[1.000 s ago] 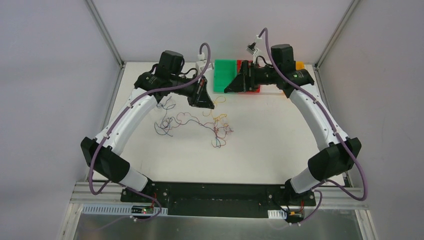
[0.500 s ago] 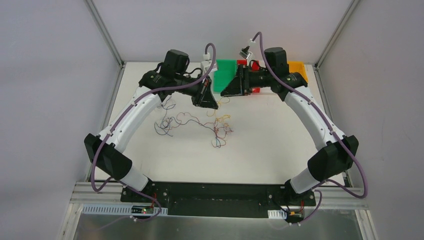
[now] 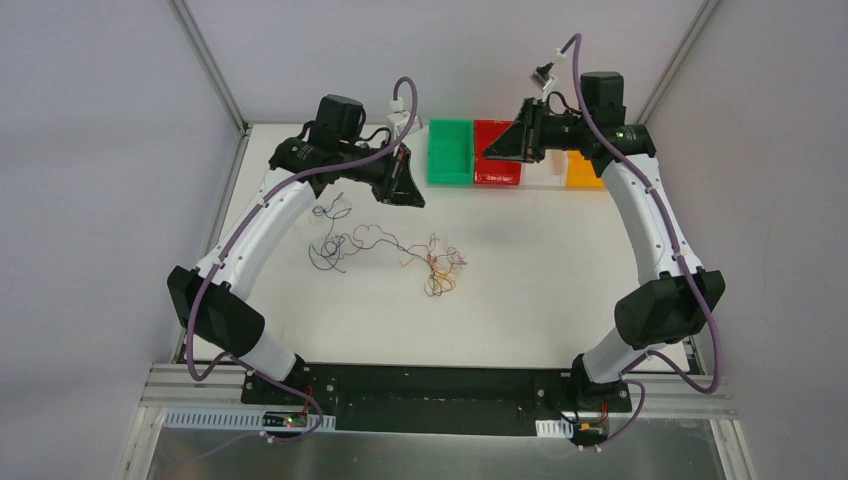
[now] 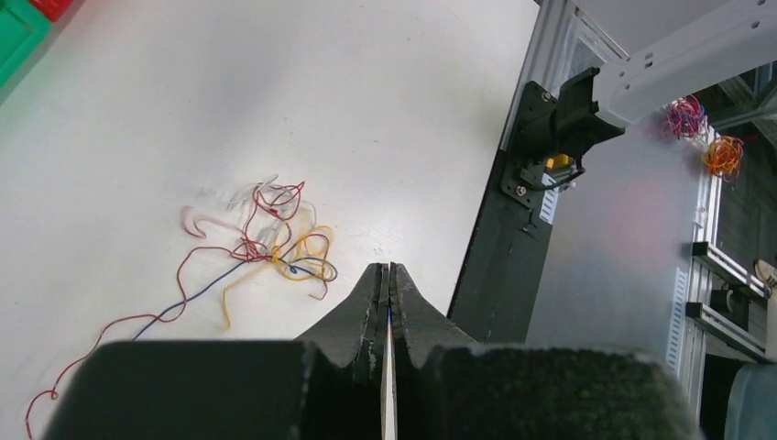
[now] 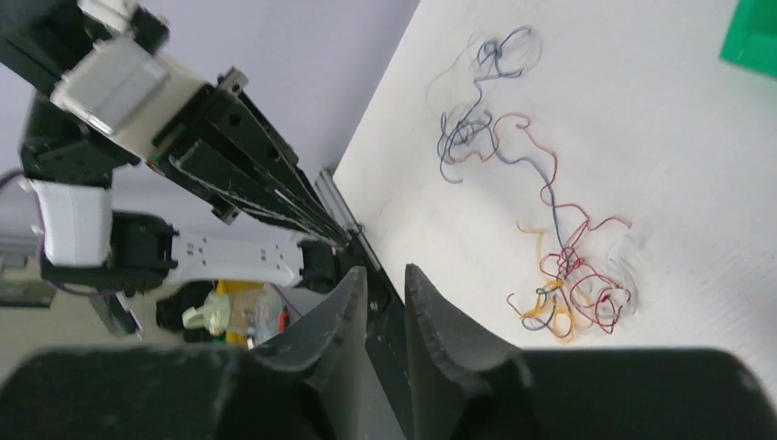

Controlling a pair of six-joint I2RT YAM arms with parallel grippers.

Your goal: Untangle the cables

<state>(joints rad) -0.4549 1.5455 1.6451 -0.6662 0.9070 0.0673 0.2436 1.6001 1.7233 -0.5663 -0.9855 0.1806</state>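
Both arms have moved slightly apart, the right arm (image 3: 640, 215) still over the bins (image 3: 450, 165). The cables (image 3: 400, 250) now lie loose on the table (image 3: 560, 280), orange and red still clumped (so the untangling looks unfinished). The left fingers (image 4: 366, 312) are pressed together; the right fingers (image 5: 440, 312) stand slightly apart, empty.

The cables (image 3: 385, 248) sprawl over the tabletop (image 3: 570, 285) from its left part to the centre. The right half and the near strip are bare and open to approach. Along the far edge the green bin (image 3: 449, 152), red bin (image 3: 497, 157) and orange bin (image 3: 583, 172) stand in a row, barring low passage. The left tool (image 3: 415, 198) hangs above the cables' far edge and the right tool (image 3: 490, 153) above the red bin, well apart.
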